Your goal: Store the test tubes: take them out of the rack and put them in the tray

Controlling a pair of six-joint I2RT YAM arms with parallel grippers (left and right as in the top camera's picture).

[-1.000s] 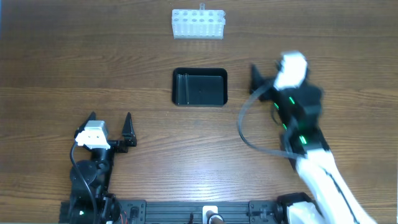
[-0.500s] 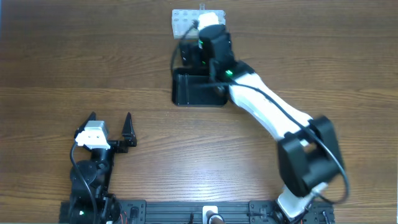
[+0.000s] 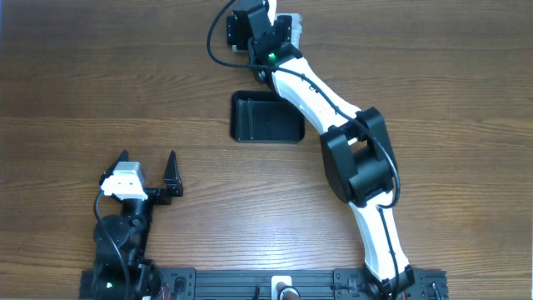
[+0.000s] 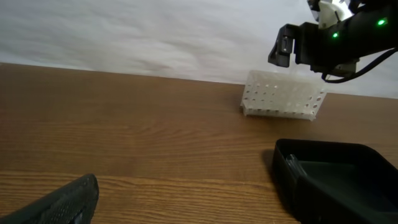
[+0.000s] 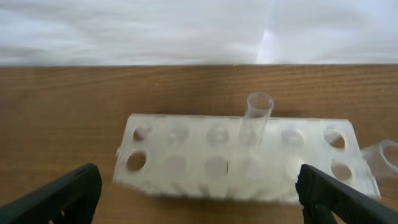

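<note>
- We see the right end effector (image 5: 199,200) open, with the test tube rack (image 5: 186,167) just ahead and one test tube (image 5: 257,117) upright in it.
- Left end effector (image 3: 147,158) open too.

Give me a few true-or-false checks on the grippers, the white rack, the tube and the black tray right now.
1. The right gripper is open above the white plastic test tube rack. True.
2. A clear test tube stands upright in the rack. True.
3. The left gripper holds a test tube. False: it is open and empty, far from the rack.
4. The rack stands inside the black rectangular tray. False: the rack stands on the wooden table, apart from the tray.
</note>
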